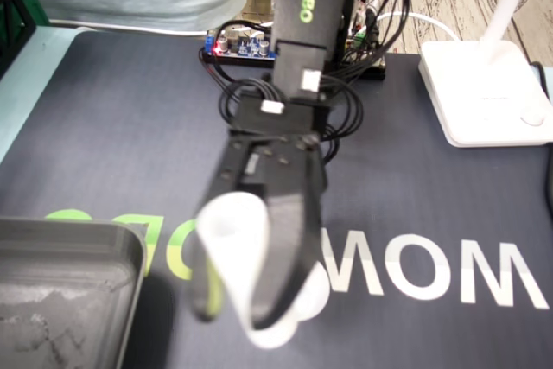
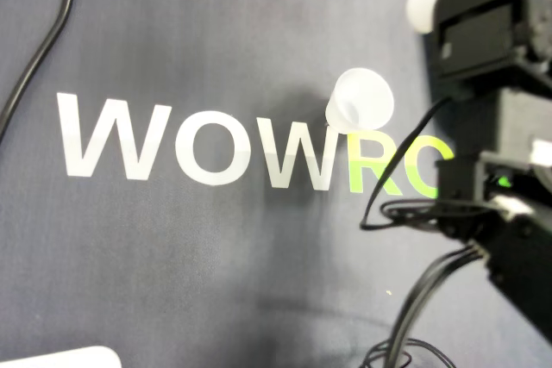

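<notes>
In the fixed view my black gripper (image 1: 246, 317) points out toward the camera, shut on a translucent white plastic cup (image 1: 232, 244) held between a thin jaw on the left and a wide jaw on the right. A second white cup (image 1: 313, 293) stands on the dark mat just behind and to the right of the gripper. The overhead view shows that loose cup (image 2: 360, 101) standing upright over the printed letters. The held cup (image 2: 426, 3) peeks out at the left of the arm (image 2: 492, 127) near the top right corner.
A grey metal tray (image 1: 69, 287) sits at the lower left of the fixed view. A white lamp base (image 1: 479, 92) stands at the back right. The arm's circuit board (image 1: 242, 44) and looped wires are at the back. A black cable (image 2: 43, 49) crosses the overhead view's top left.
</notes>
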Controlling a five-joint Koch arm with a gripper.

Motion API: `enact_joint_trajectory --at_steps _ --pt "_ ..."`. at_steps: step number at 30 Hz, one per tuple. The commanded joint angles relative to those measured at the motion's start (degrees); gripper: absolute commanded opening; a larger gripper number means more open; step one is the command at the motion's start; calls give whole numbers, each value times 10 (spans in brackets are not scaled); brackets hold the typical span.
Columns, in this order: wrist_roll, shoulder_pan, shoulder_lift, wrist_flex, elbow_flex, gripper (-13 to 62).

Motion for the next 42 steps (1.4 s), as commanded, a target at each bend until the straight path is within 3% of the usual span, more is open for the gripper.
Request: enact_joint_trajectory --at_steps 1,9,23,33,42 --pt "25 9 26 4 -41 58" --pt "236 97 36 227 -209 58" --pt "628 231 -97 461 -475 57" --pt "939 267 -169 475 -495 58" --pt "1126 278 -229 454 -494 58"
